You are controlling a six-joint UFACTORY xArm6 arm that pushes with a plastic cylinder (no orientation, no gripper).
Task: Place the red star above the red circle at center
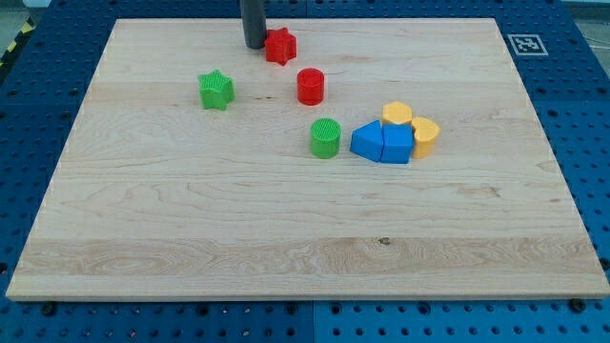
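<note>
The red star [279, 46] lies near the view's top, up and a little left of the red circle [310, 87]. A clear gap separates the two. My tip [254, 46] stands just left of the red star, touching or almost touching its left side. The rod rises out of the view's top edge.
A green star [216, 90] lies left of the red circle. A green cylinder [325, 138] sits below the red circle. To its right, two blue blocks [382, 144] and two yellow blocks [412, 125] cluster together. The wooden board [143, 238] has an edge close above the red star.
</note>
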